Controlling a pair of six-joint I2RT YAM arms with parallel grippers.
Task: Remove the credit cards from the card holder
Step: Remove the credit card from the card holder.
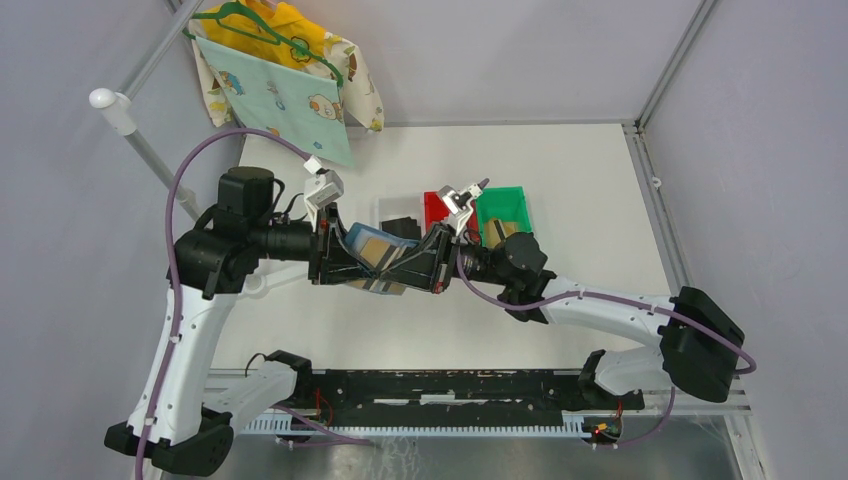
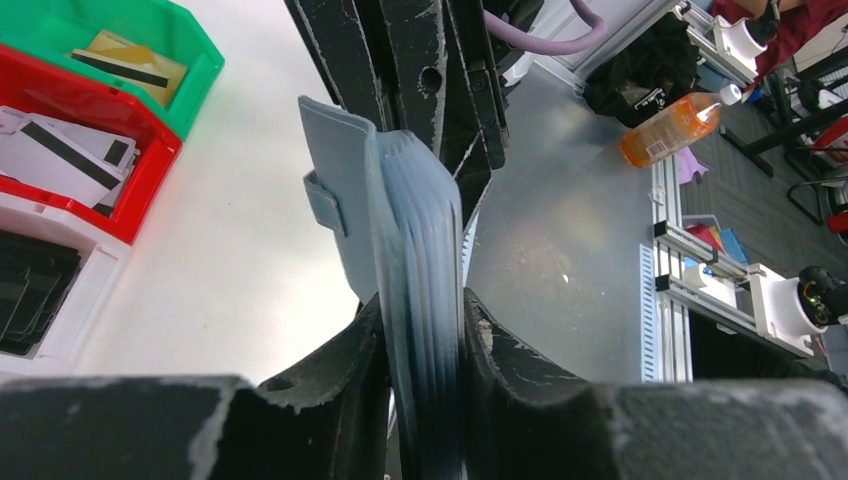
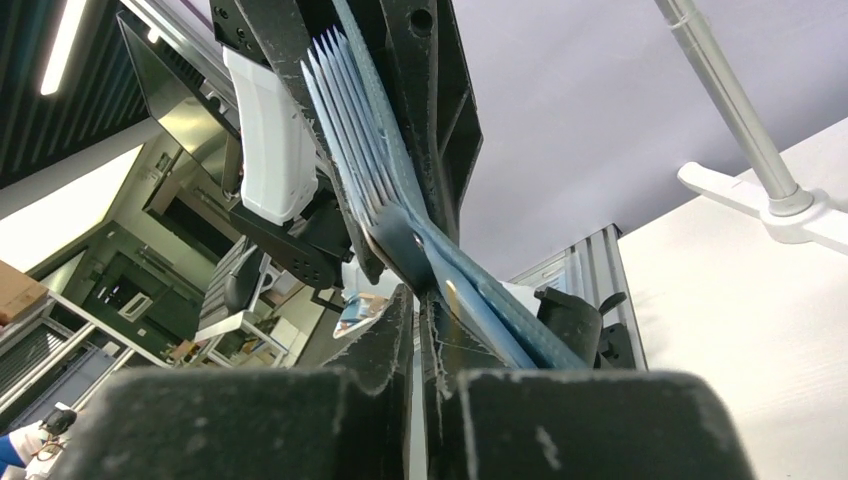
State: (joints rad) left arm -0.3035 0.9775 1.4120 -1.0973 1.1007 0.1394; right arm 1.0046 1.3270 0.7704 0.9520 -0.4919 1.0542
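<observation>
The slate-blue card holder hangs open above the table between both arms, its tan pockets facing up. My left gripper is shut on its stacked leaves, and the strap tab sticks out to the left. My right gripper meets the holder's other end. Its jaws are drawn almost together with only a hairline slit, and the blue cover runs past the outside of one finger. A tan card edge peeks from a pocket there. Whether the tips pinch anything is hidden.
Three bins stand just behind the holder: white with black cards, red with white-grey cards, green with a gold card. Patterned cloths hang at the back left beside a white-capped post.
</observation>
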